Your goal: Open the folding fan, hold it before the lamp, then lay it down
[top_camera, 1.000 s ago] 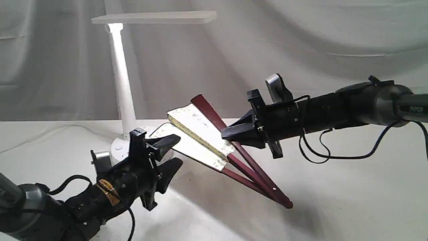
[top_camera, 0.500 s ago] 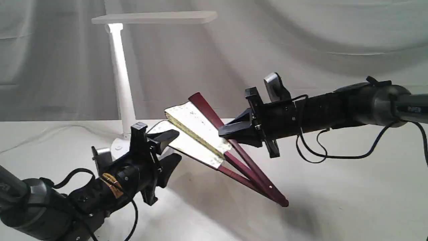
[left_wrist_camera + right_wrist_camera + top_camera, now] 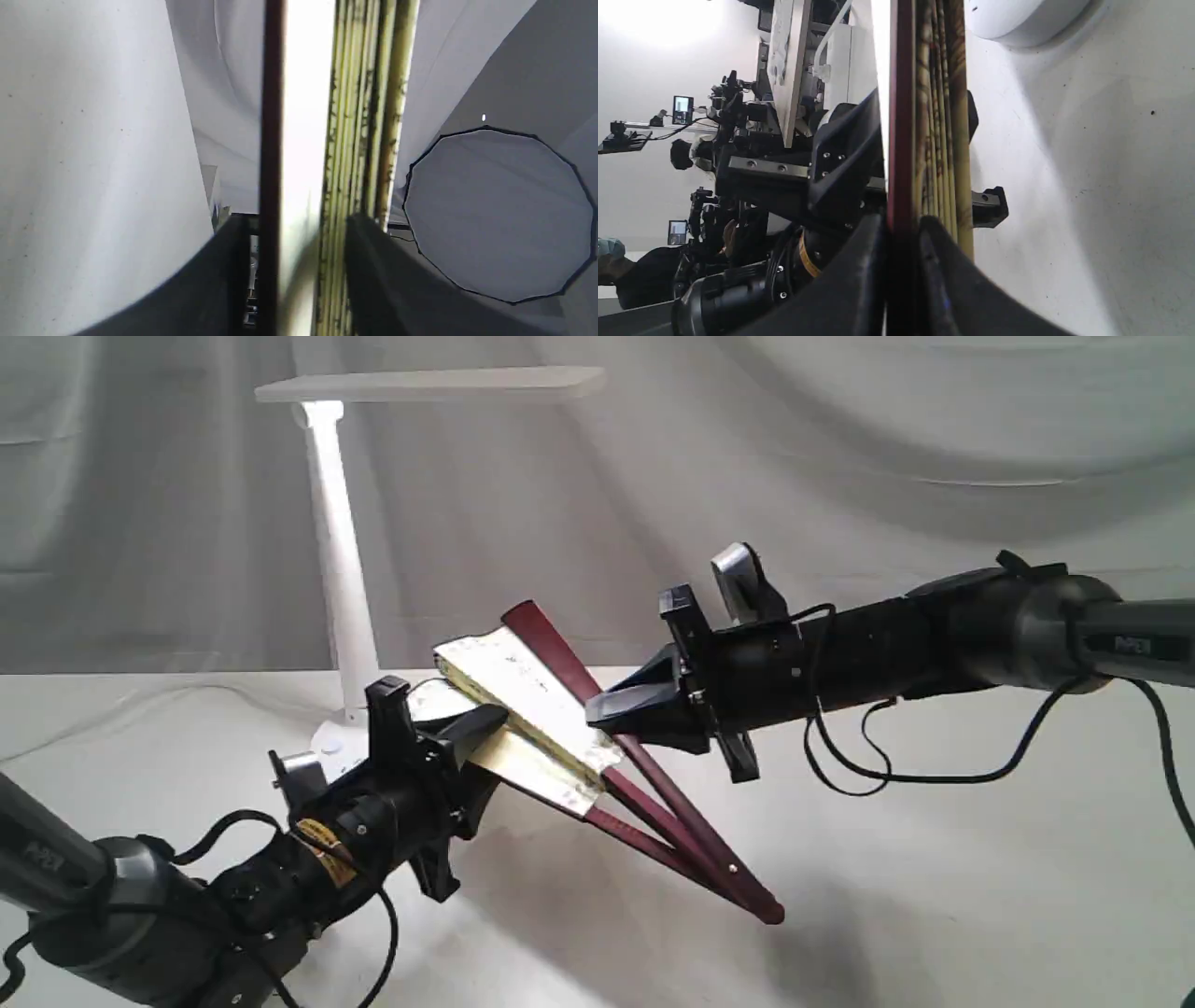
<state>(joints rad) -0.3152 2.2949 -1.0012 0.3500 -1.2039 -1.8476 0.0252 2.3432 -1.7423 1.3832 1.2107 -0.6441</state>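
Now holding the fan (image 3: 532,709) clear of the table (image 3: 934,859), partly spread, with the lamp (image 3: 341,569) beyond it at 10 o'clock. Lying with the long axis from leaf end at 10 o'clock down to rivet at 4 o'clock. Pinching the upper maroon guard with the right claw (image 3: 597,714), reaching in from 3 o'clock. Straddling the lower guard and pleats with the left claw (image 3: 487,751), from 8 o'clock, nearer the leaf end; cannot tell whether clamped or merely around. Probably next: close the left claw on the fan, then open the right claw. Risks creasing pleats if dragged along the axis.
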